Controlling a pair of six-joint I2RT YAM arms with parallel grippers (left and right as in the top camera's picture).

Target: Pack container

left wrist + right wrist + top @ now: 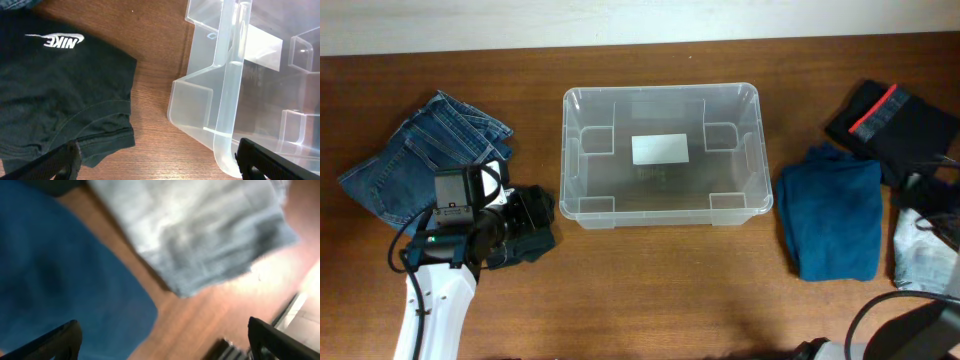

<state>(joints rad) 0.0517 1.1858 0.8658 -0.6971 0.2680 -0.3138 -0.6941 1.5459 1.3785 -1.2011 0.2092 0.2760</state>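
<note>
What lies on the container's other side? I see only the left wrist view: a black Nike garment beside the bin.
Observer: A folded blue garment lies right of the container, apart from it.
Operator: Is anything packed yet?
Observer: No; only the white label shows on its base.
Operator: And the right gripper?
Observer: The right gripper is open, hovering over the blue garment and a pale grey garment.

- The white-cased left arm (435, 300) is extending up from the lower left edge of the overhead frame.
- Its black two-finger left gripper (162, 162) is standing wide open, gripping nothing.
- The dark right arm (910, 335) is showing only in the lower right corner.
- The black two-finger right gripper (165, 342) is gaping wide too, empty.
</note>
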